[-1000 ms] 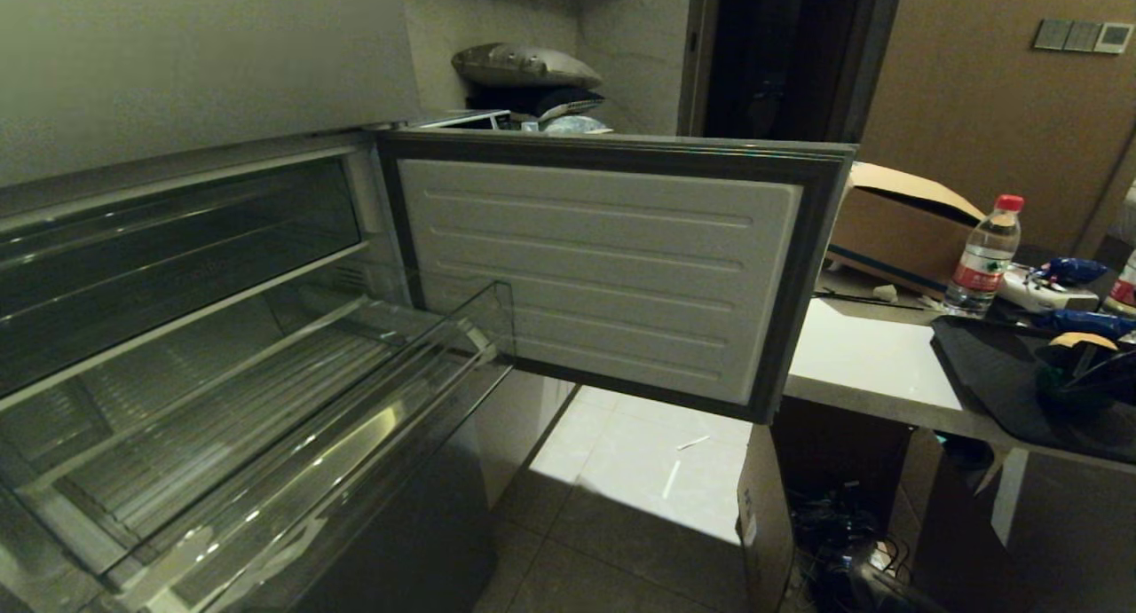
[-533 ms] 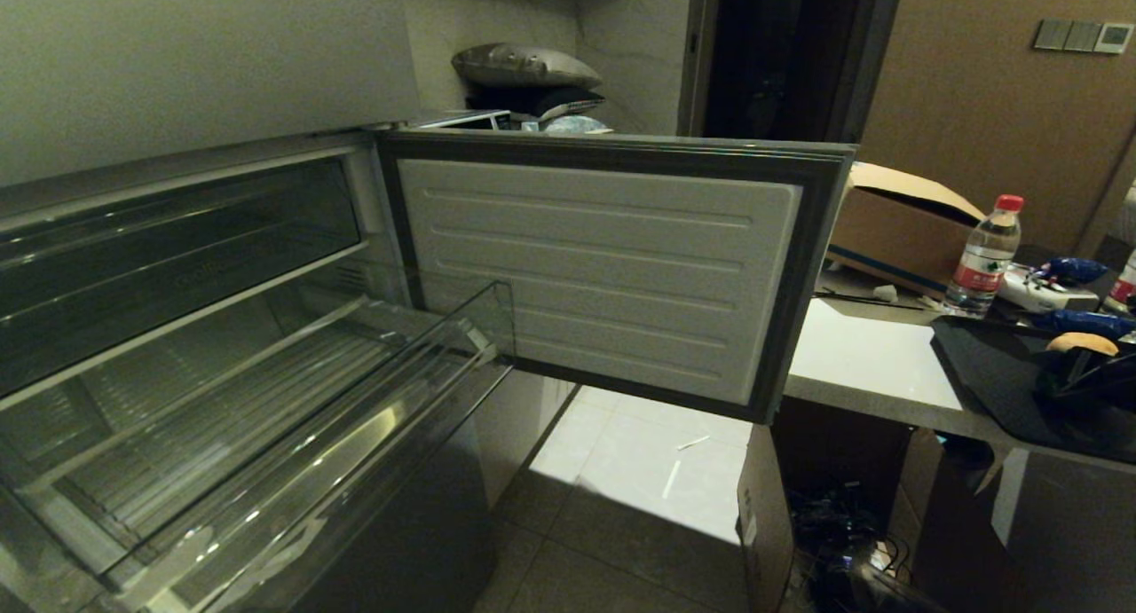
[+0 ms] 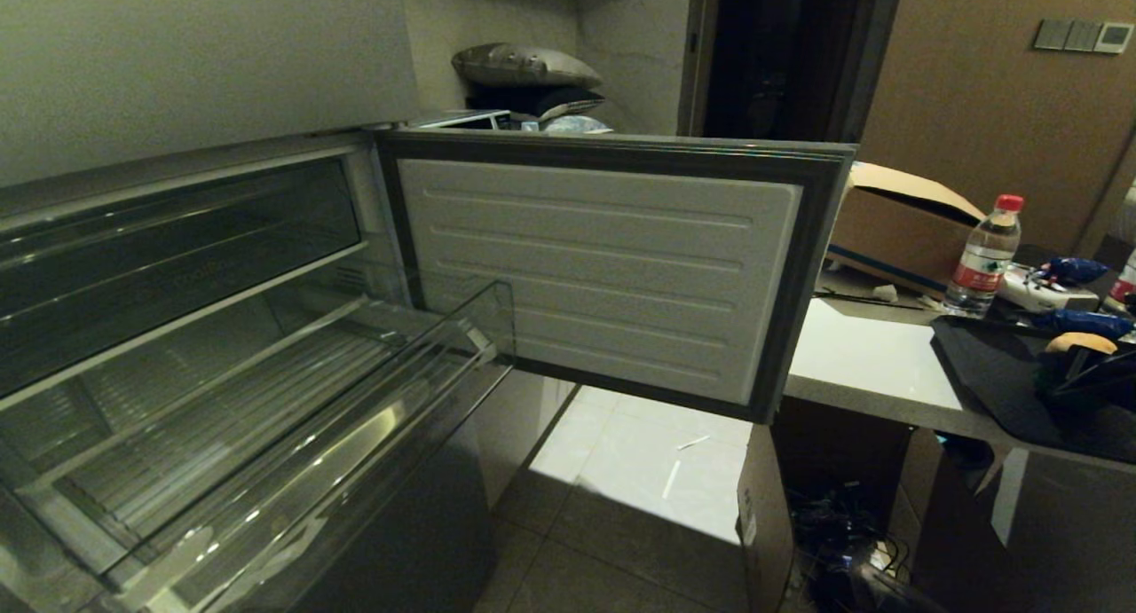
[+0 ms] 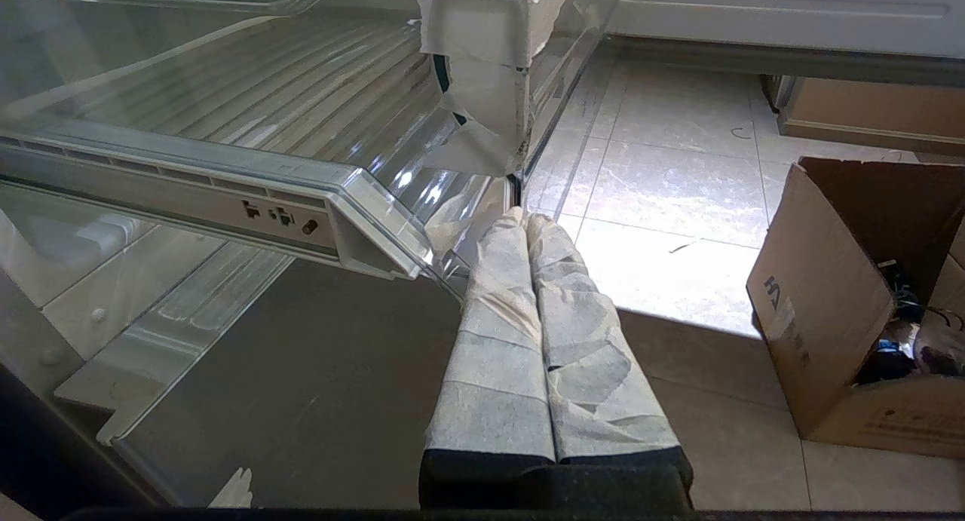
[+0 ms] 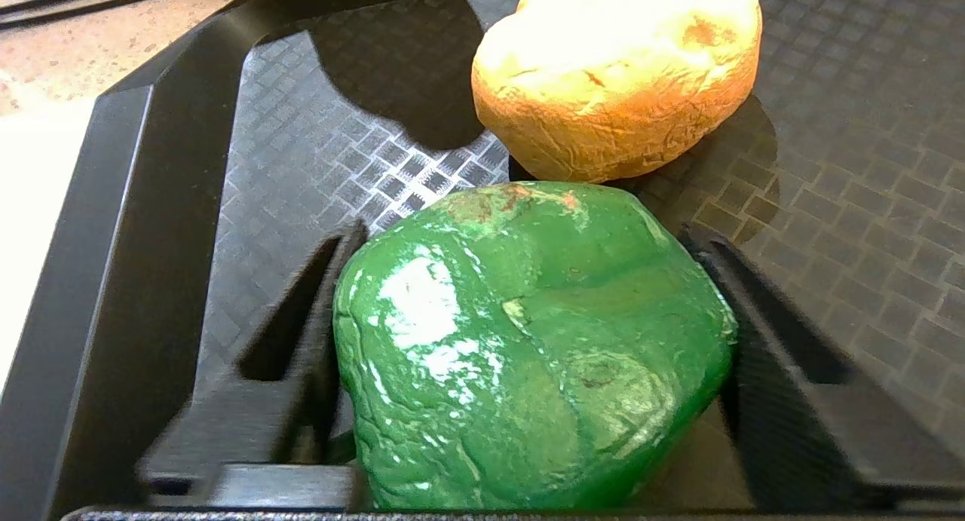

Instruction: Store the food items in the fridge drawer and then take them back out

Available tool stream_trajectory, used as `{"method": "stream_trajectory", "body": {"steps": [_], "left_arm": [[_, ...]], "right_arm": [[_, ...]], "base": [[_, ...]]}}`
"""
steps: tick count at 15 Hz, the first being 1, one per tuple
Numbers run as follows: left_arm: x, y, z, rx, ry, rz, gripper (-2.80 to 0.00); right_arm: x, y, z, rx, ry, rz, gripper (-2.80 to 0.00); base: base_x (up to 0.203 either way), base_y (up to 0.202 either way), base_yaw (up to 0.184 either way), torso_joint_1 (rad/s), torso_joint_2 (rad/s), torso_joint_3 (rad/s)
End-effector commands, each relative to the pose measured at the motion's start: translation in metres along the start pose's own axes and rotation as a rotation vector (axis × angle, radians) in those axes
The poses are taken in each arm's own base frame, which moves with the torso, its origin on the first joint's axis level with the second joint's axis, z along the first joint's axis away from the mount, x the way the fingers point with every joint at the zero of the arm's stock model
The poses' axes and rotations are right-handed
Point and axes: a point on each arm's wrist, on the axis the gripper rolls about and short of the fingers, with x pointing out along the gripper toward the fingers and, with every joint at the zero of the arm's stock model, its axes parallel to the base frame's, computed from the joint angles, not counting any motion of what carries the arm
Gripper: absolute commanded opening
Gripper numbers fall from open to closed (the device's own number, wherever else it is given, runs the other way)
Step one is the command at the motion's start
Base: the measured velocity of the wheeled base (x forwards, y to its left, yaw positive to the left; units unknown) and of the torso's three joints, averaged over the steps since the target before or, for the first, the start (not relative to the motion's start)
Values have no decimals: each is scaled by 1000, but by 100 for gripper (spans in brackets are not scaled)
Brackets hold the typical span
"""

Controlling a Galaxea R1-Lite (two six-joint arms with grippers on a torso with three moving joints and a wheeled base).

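**Green pepper (image 5: 528, 355) caught in the right claw (image 5: 520, 238); fridge drawer (image 3: 266, 391) pulled out**

White ribbed fridge door (image 3: 603, 276) stands swung open at the middle of the head view. The clear plastic fridge drawer, with ribbed floor and tall front lip, juts out at eight o'clock. At three o'clock is the table (image 3: 852, 347) carrying a black tray (image 5: 113, 242), with a water bottle (image 3: 981, 258) towards two o'clock. A cardboard box (image 4: 829, 302) sits open on the tiled floor below.

The left claw (image 4: 526, 218), its taped fingers pressed together, hangs just beside the drawer's front corner. The right claw is down in the tray, one finger against each flank of the green pepper. A tan potato-like lump (image 5: 618, 76) touches the pepper's far side.
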Motion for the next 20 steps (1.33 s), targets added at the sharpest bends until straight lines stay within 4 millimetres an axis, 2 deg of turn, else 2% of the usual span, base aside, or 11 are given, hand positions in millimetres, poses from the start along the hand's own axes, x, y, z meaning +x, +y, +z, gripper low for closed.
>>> {"method": "stream_trajectory", "body": {"steps": [1,5,7,10,12,14,17,20], "left_arm": [[0,0,0,0,2,0,-280],[0,0,0,0,2,0,-280],[0,0,0,0,2,0,-280],[0,0,0,0,2,0,-280],[0,0,0,0,2,0,-280],[0,0,0,0,2,0,-280],[0,0,0,0,2,0,-280],[0,0,0,0,2,0,-280]], "right_arm": [[2,0,-2,0,5,3,-280],[-3,2,2,-3,-4,5,-280],[-19,5,13,-7,-31,7,-280],[-56,16,26,-18,-64,20,-280],[-87,24,30,-25,-82,34,-280],[-127,32,28,-33,-92,49,-280],[-196,39,7,-50,-102,68,-280],[-268,41,-26,-70,-162,92,-280]], "base": [[0,0,0,0,0,0],[0,0,0,0,0,0],[0,0,0,0,0,0],[0,0,0,0,0,0],[0,0,0,0,0,0],[0,0,0,0,0,0],[0,0,0,0,0,0],[0,0,0,0,0,0]]}}
